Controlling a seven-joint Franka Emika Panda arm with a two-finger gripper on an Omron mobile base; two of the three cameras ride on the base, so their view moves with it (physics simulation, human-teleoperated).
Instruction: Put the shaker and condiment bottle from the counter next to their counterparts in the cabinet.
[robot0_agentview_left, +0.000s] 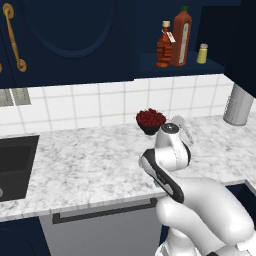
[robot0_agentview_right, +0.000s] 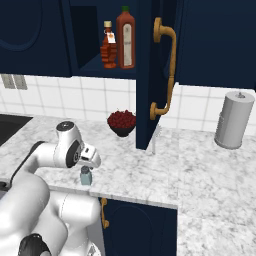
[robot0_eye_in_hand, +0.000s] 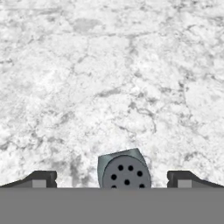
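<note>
From the left base view, the white arm rises over the marble table, with a bowl of red fruit by the tiled wall. In the right base view, the shaker stands near the table's front edge beneath the claw; the condiment bottle sits in the cabinet beside the tall red bottle. In the hand view, the claw stands wide, its fingertips flanking the shaker's grey cap.

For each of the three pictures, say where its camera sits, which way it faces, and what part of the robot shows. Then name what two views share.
Left base view: behind the arm, to its left, facing the counter and cabinet; white arm at lower right.
Right base view: behind, to its right, facing the same counter; arm at lower left, above the shaker.
Hand view: on the hand, looking straight down at the shaker's cap; open gripper, one fingertip on each side of the cap.
Shared: both base views show the condiment bottle on the cabinet shelf.
</note>
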